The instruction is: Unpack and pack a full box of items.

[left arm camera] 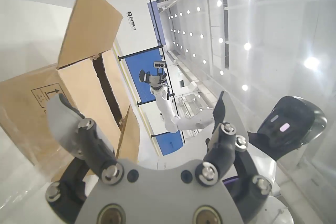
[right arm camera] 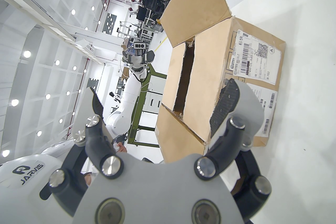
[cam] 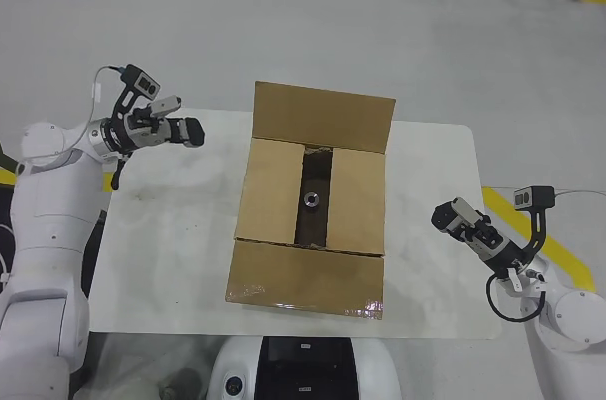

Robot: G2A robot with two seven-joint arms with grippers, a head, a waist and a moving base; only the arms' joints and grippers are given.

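Left gripper [cam: 193, 131] and right gripper [cam: 445, 215], fingers wide and empty, flank the cardboard box [cam: 313, 262]; its nearly shut flaps [cam: 273, 190] could block reaching the round part [cam: 310, 199] inside.

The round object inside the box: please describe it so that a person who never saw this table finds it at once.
One cardboard box stands on the white table, its two side flaps folded in with a dark gap between them. About halfway along that gap lies a small round grey object with a dark centre, the only pale thing in the slot.
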